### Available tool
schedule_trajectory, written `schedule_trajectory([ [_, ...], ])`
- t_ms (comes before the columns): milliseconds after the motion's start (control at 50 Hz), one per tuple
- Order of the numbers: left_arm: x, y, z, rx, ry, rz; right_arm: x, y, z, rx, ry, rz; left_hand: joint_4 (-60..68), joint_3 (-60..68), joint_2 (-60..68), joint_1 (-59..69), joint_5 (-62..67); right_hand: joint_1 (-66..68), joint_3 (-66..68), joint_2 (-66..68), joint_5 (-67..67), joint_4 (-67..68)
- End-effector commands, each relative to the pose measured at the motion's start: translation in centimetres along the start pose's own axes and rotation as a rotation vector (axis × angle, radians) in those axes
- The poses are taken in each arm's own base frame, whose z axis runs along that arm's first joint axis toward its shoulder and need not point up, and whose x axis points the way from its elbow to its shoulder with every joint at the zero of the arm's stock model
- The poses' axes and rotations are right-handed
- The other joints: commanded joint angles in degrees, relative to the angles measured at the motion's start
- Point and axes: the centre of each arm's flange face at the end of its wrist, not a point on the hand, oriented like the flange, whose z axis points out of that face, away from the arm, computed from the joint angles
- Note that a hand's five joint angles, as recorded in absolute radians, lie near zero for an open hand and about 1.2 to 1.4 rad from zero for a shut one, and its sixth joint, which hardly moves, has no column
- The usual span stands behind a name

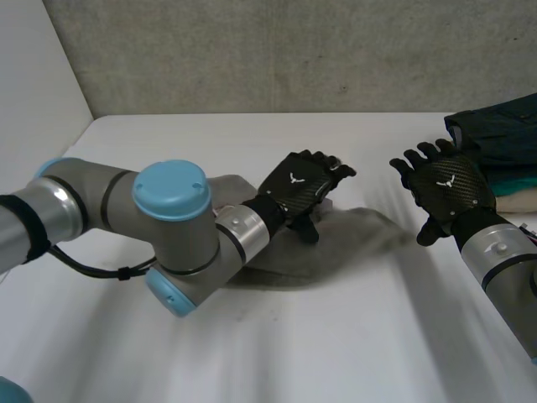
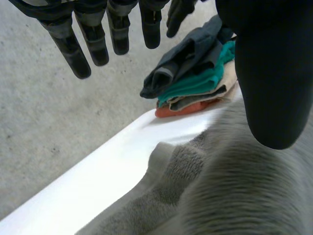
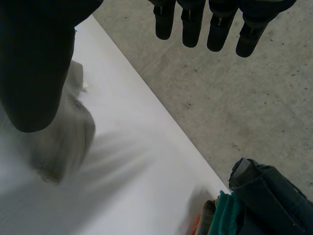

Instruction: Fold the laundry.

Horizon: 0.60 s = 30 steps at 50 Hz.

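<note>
Hovering open and empty, left robot hand (image 1: 300, 189) over grey towel (image 1: 362, 228), right robot hand (image 1: 449, 186) beside it.

Head view: grey cloth (image 1: 369, 231) partly hidden under left arm (image 1: 168, 227) and left hand (image 1: 302, 189), so full outline and fold state can't be read; its edge twd the right hand (image 1: 449, 189) is smeared. Stack of folded clothes (image 1: 503, 151) cut by frame edge in head and right wrist views, partly behind left hand in left wrist view; item count unclear. Can't tell if left hand touches grey cloth.
</note>
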Motion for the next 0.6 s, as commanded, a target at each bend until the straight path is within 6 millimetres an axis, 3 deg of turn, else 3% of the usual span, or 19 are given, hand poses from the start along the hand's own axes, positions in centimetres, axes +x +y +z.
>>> schedule_trajectory([
  [20, -1.3, -5.7, -2.5, 0.079, -0.062, 0.033, 0.5, -1.5, -0.9, 0.006, -0.012, 0.020, -4.2, -4.8, -4.5, -1.8, -4.2, -3.3, -2.1, -2.0, -2.7, -2.1],
  [80, -4.1, -7.1, -4.7, 0.081, -0.140, 0.040, 0.6, -2.3, -1.6, -0.016, -0.038, 0.019, -3.6, -4.1, -3.8, -1.1, -3.5, -3.3, -2.1, -2.0, -2.7, -2.1],
  [160, -6.5, -7.3, -7.8, 0.015, -0.242, 0.022, 0.4, -2.3, -2.5, -0.121, -0.104, 0.044, -1.9, -2.4, -2.1, 0.6, -1.8, -3.3, -2.1, -2.0, -2.7, -2.1],
  [260, -8.9, -5.7, -11.8, -0.133, -0.411, -0.018, -0.2, -2.1, -3.7, -0.234, -0.197, 0.053, 12.2, 11.6, 12.0, 14.7, 12.3, -3.3, -2.1, -2.0, -2.7, -2.1],
  [320, -9.2, -3.3, -13.9, -0.276, -0.478, -0.020, -0.7, -1.3, -3.2, -0.247, -0.229, 0.010, 26.7, 26.1, 26.4, 29.1, 26.8, -3.3, -2.1, -2.0, -2.7, -2.1],
  [440, -7.6, 0.2, -16.8, -0.514, -0.462, 0.026, -2.3, 1.6, -2.3, -0.272, -0.313, -0.201, 37.1, 36.6, 36.9, 39.6, 37.2, 3.7, 4.9, 5.0, 4.2, 4.8],
  [520, -7.0, 1.6, -17.7, -0.575, -0.445, 0.029, -2.9, 3.3, -0.9, -0.231, -0.331, -0.279, 35.8, 35.2, 35.6, 38.3, 35.9, 4.7, 5.9, 6.0, 5.2, 5.9],
  [600, -7.9, 2.4, -17.6, -0.574, -0.466, 0.024, -2.5, 4.2, 0.6, -0.149, -0.311, -0.299, 19.2, 18.6, 19.0, 21.7, 19.3, 8.2, 9.4, 9.6, 8.8, 9.4],
])
